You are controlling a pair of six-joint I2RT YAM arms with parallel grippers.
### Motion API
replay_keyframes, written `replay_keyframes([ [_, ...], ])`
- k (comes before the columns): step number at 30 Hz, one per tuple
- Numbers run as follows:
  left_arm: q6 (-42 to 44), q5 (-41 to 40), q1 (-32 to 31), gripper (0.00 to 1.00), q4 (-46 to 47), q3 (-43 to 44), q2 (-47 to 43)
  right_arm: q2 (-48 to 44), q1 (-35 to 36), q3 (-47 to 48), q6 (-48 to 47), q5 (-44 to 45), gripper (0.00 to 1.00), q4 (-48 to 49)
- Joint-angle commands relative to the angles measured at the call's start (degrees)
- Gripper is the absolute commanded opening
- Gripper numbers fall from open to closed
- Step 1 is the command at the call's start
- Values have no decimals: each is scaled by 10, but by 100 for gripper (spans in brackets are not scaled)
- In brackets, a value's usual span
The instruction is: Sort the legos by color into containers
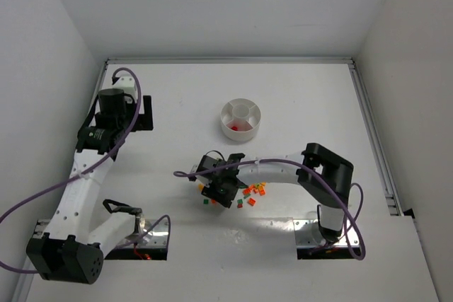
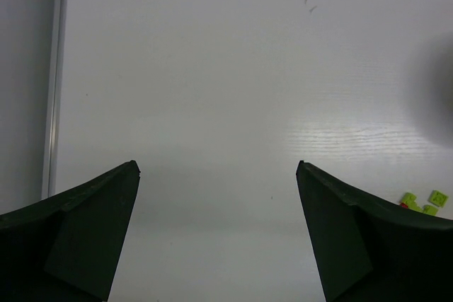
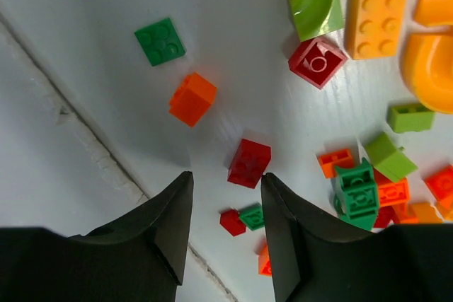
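White walls box a white table; right gripper hangs half-open over legos, left gripper wide, both empty.

Red, orange, yellow and green legos lie scattered apart from the white dish, which holds red ones.

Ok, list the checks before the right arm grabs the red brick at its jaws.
1. The right jaws apart, empty: ok.
2. The red brick just ahead of their gap: ok.
3. Room around it: not ok, a small red piece and a green piece lie close.
4. Way to the dish clear: ok.
5. The left jaws open, away from the legos: ok.
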Motion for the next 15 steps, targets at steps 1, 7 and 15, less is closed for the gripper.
replay_keyframes([
  [1, 7, -10, 8, 100, -1, -6, -24, 13, 8, 15, 15, 17, 44, 11],
  [7, 7, -16, 8, 100, -1, -18, -41, 29, 8, 15, 25, 38, 44, 11],
  [15, 7, -16, 8, 100, -1, -25, -47, 54, 8, 22, 25, 33, 38, 11],
])
